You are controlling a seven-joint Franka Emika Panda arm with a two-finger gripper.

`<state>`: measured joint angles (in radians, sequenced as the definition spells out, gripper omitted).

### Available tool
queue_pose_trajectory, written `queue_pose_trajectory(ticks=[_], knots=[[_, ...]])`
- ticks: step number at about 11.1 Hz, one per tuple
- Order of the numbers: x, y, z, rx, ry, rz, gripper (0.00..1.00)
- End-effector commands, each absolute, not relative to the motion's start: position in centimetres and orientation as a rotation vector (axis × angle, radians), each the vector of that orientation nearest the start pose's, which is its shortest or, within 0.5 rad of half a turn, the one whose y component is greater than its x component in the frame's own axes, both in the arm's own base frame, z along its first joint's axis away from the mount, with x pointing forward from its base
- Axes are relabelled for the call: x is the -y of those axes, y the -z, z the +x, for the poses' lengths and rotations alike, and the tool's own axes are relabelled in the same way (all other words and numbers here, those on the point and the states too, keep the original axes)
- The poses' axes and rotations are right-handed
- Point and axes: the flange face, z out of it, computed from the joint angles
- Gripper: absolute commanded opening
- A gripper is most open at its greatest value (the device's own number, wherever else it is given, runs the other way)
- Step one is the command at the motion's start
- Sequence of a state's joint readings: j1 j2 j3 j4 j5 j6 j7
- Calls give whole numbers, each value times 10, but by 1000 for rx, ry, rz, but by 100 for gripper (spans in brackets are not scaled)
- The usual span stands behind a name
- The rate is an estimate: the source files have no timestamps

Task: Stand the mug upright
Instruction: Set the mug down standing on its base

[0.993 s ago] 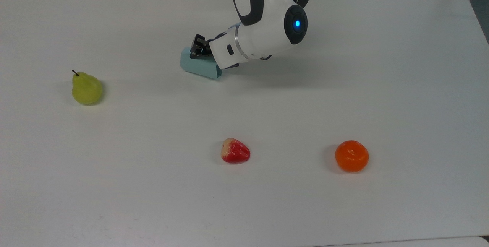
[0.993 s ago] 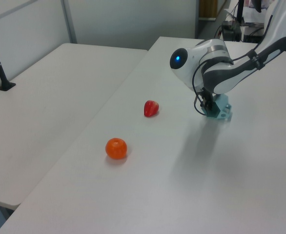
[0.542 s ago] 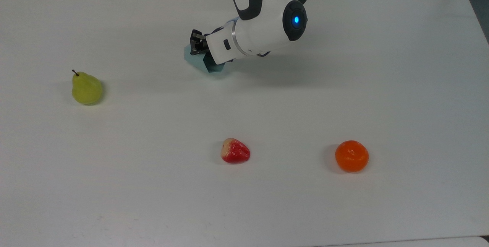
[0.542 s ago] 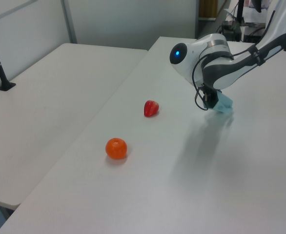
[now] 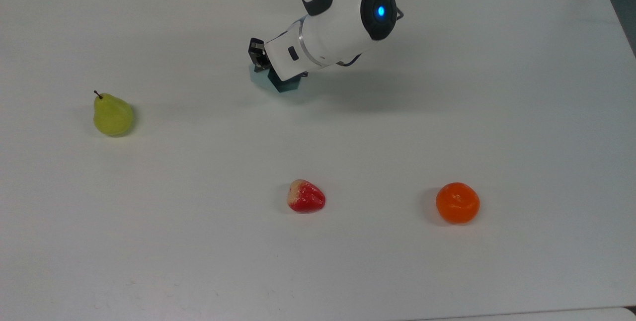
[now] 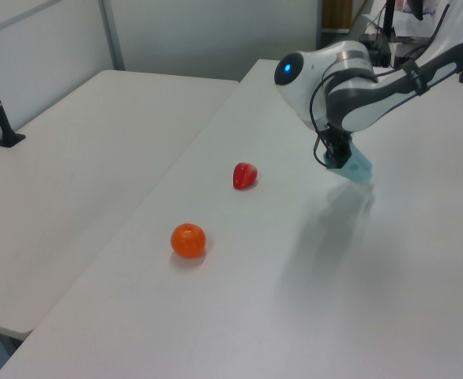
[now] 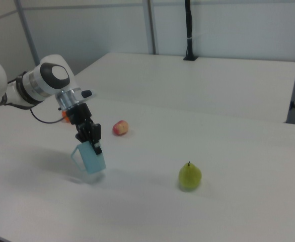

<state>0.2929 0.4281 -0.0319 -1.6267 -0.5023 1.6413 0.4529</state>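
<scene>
**Mug held tilted near the surface's far edge**

Top view: the mug (image 5: 284, 83) is gripped by the pincer (image 5: 259, 60), closed on its rim, teal inside showing, near the far edge of the surface (image 5: 497, 112).

Left view: the mug (image 6: 357, 167) is seen tilted, base low.

Right view: the mug (image 7: 91, 158) hangs slanted; released at this angle, it could topple back over. A pear (image 7: 190, 177) lies nearby. No writing can be read.

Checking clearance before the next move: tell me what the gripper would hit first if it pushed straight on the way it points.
The gripper points down at a slant, shut on the tilted mug. Straight on, the mug's base would probably meet the table first; no fruit lies in that line.
</scene>
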Motion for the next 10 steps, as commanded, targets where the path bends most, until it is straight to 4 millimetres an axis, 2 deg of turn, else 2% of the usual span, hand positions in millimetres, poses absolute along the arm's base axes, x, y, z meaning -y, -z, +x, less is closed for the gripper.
queue_pose_trajectory(ticks=[1, 3, 6, 7, 9, 10], knots=[[-139, -396, 630, -140, 87, 2790, 0], [-155, -395, 639, -403, -4, 2905, 1], [-165, -389, 639, -802, 31, 3019, 3], [-163, -380, 640, -887, 42, 3025, 3], [-162, -365, 648, -914, -90, 3014, 3], [-153, -367, 655, -885, -154, 3021, 3]])
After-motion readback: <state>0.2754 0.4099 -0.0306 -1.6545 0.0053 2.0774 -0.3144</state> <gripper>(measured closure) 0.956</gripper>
